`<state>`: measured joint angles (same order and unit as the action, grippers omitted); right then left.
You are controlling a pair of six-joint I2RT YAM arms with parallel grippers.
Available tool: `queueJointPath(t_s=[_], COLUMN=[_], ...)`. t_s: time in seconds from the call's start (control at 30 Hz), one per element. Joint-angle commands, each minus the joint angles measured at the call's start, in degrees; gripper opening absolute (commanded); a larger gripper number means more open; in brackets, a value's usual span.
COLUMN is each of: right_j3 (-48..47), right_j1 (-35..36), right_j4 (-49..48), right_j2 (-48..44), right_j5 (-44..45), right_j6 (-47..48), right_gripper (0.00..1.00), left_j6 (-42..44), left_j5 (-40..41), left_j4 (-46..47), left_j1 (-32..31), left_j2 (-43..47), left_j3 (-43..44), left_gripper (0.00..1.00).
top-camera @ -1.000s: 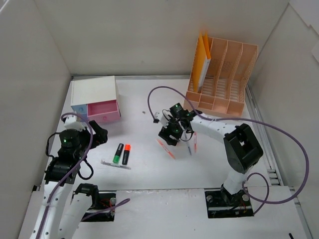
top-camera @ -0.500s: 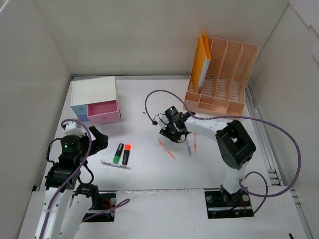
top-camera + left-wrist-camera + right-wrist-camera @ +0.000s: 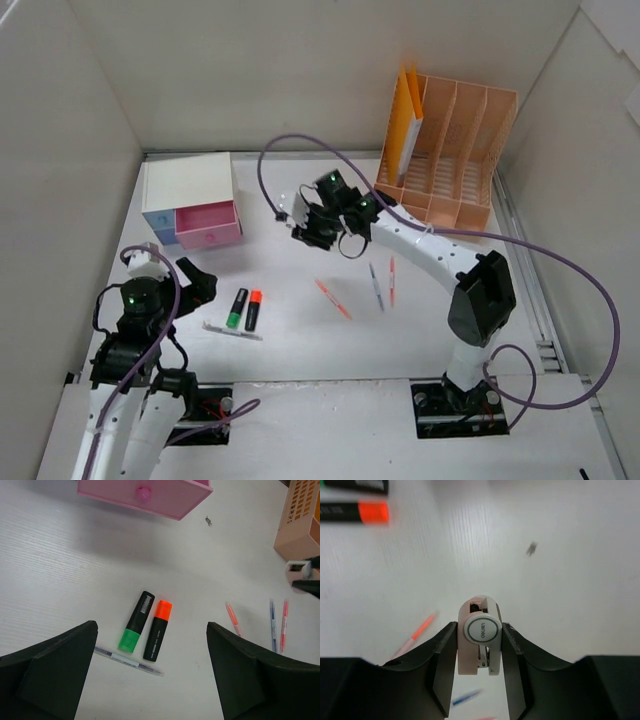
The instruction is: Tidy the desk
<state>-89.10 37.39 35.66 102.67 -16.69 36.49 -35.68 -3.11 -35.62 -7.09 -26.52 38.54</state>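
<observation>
Top view, progress: little is tidied; highlighters [image 3: 245,308] and pens [image 3: 380,285] are left loose on the worktop [image 3: 300,350], which spans the walled floor; the pink drawer [image 3: 208,222] is seen open, far left.
Left wrist view: the left end effector [image 3: 150,625] is held spread and empty.
Right wrist view: the right end effector [image 3: 479,627] is pinched on a small pale stapler [image 3: 476,655], a grip not made out from above.

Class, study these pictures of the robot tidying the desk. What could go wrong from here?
1. The right claw pinches the small stapler only by its sides, off the desk. It might slip and fall.
2. The green highlighter and orange highlighter lie close together under the open left claw. A grab could catch both, or knock the thin pen beside them.
</observation>
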Motion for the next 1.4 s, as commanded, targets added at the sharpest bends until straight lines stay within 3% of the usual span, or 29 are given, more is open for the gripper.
queueJointPath(t_s=[0.0, 0.2, 0.33, 0.63, 0.83, 0.97, 1.17, 1.37], right_j3=[-11.5, -42.7, -53.8, -51.3, -49.9, -41.9, -35.1, -38.2], right_j1=[4.5, 10.8, 13.5, 14.9, 14.8, 14.6, 14.2, 13.9], right_j4=[-2.2, -4.5, -10.6, -24.4, -26.0, -33.4, -46.0, -47.3], right_j2=[-0.8, 16.7, 25.7, 31.0, 29.3, 24.5, 24.1, 27.3], right_j5=[-9.6, -9.7, -4.9, 2.9, -0.8, -2.9, 5.3, 6.6], right_j6=[1.9, -10.9, -16.7, -20.7, -20.5, -20.7, -18.4, -18.0], right_gripper=[0.05, 0.06, 0.06, 0.06, 0.04, 0.02, 0.00, 0.00], left_j6=[-2.7, -5.5, -6.5, -6.8, -6.4, -6.3, -6.2, -6.2], left_j5=[0.7, 1.2, 2.4, 2.0, 1.7, 1.5, 1.0, 1.2], left_j4=[1.6, 0.5, -1.4, -2.4, -2.4, -2.1, -1.8, -1.8], left_j1=[-0.2, -0.2, -0.2, -0.2, -0.2, -0.2, -0.2, -0.2], left_j2=[1.2, 5.6, 8.9, 9.4, 9.0, 9.3, 8.8, 9.2], left_j3=[-0.6, -2.8, -2.9, -2.2, -2.0, -2.2, -2.2, -2.3], left_gripper=[0.86, 0.86, 0.86, 0.86, 0.86, 0.86, 0.86, 0.86])
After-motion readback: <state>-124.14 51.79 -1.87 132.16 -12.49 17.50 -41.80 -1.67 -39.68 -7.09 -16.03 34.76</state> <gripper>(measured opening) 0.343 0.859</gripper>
